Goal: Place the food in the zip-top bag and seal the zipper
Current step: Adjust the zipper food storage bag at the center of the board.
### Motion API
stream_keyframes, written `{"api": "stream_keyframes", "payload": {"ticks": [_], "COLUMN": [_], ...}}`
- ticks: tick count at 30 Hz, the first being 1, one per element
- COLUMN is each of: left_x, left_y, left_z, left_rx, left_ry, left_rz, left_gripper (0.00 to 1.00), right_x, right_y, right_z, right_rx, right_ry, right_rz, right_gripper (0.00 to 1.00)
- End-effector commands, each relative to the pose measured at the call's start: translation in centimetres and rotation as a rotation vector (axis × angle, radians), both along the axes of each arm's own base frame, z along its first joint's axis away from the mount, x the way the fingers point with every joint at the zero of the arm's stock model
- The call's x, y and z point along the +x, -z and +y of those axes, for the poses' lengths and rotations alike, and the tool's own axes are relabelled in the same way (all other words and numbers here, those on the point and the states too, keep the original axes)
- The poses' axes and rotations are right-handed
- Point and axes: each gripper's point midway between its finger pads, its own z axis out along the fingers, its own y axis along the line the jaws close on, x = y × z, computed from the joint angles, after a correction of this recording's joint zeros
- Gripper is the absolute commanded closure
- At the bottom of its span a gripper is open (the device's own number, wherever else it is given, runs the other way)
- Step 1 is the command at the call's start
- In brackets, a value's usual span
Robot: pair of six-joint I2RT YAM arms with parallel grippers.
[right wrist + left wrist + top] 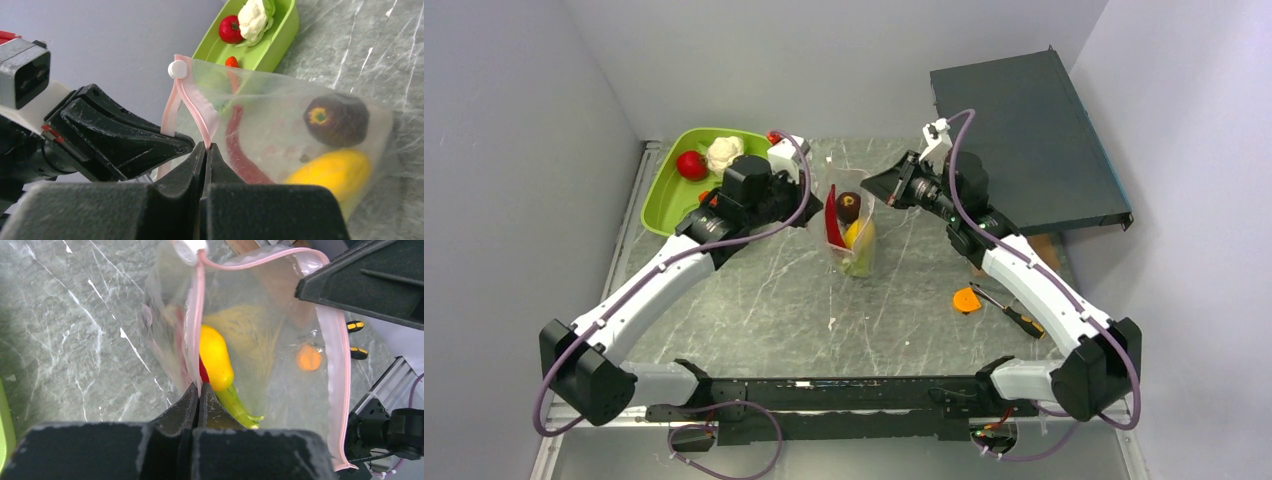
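Clear, crinkly zip-top bag [852, 232] upright over tabletop [754, 300], spanning gap between both grippers. Pale pink zipper [197, 107] unsealed, mouth gaping.
Left gripper [198, 396] pinched tight on one zipper strip; right gripper [207, 150] pinched on opposite strip.
Inside bag, just past fingertips: one red chili [235, 145], one yellow pepper [215, 357], one dark purple fruit [336, 120].
Lime tray [280, 42] beyond bag from right gripper: one cauliflower [254, 17], one tomato [230, 29].

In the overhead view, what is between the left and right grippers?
The zip-top bag, upright with food inside, seen in the top view. The left gripper and the right gripper are each shut on its zipper.
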Motion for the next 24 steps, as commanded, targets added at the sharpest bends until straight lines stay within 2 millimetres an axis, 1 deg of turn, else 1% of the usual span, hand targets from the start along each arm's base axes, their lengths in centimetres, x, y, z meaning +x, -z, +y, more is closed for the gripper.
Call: {"api": "stream_keyframes", "payload": {"ticks": [1, 3, 6, 9, 13, 14, 15, 16, 17, 18, 19, 21, 24], "left_x": [-0.9, -0.9, -0.6, -0.2, 0.2, 0.2, 0.3, 0.2, 0.2, 0.1, 0.0, 0.1, 0.6], "left_y": [-5.0, -4.3, -2.7, -0.7, 0.6, 0.8, 0.8, 0.9, 0.8, 0.5, 0.2, -0.7, -2.3], "left_z": [0.1, 0.1, 0.3, 0.8, 1.3, 1.5, 1.7, 1.9, 2.2, 2.5, 2.8, 3.8, 6.1], "left_rx": [-0.126, -0.123, -0.097, -0.102, -0.116, -0.107, -0.097, -0.086, -0.080, -0.078, -0.076, -0.078, -0.086], "left_ry": [0.002, -0.011, -0.032, -0.048, -0.056, -0.058, -0.061, -0.059, -0.055, -0.056, -0.057, -0.068, -0.111], "left_rz": [-0.058, -0.005, 0.061, 0.115, 0.150, 0.153, 0.152, 0.147, 0.138, 0.125, 0.108, 0.071, 0.004], "left_gripper": [1.00, 1.00, 1.00, 1.00, 1.00, 0.97, 0.91, 0.83, 0.75, 0.61, 0.51, 0.35, 0.22], "right_x": [-2.2, -2.6, -2.5, -1.2, 0.5, 0.7, 0.7, 0.7, 0.6, 0.5, 0.5, 0.6, 0.8], "right_y": [-9.1, -9.7, -9.3, -7.7, -5.0, -4.5, -4.3, -4.2, -4.2, -4.1, -4.0, -3.8, -3.5], "right_z": [-1.4, -1.6, -1.7, -1.2, -0.6, -0.5, -0.5, -0.4, -0.4, -0.5, -0.5, -0.7, -0.9], "right_rx": [0.103, 0.124, 0.140, 0.131, 0.088, 0.079, 0.074, 0.072, 0.074, 0.072, 0.068, 0.057, 0.044], "right_ry": [0.007, 0.009, 0.024, 0.036, 0.044, 0.044, 0.041, 0.038, 0.037, 0.037, 0.038, 0.047, 0.062], "right_rz": [-0.208, -0.215, -0.205, -0.174, -0.124, -0.114, -0.113, -0.111, -0.116, -0.117, -0.118, -0.116, -0.118], "right_gripper": [1.00, 1.00, 1.00, 1.00, 1.00, 1.00, 1.00, 1.00, 1.00, 1.00, 1.00, 1.00, 1.00]}}
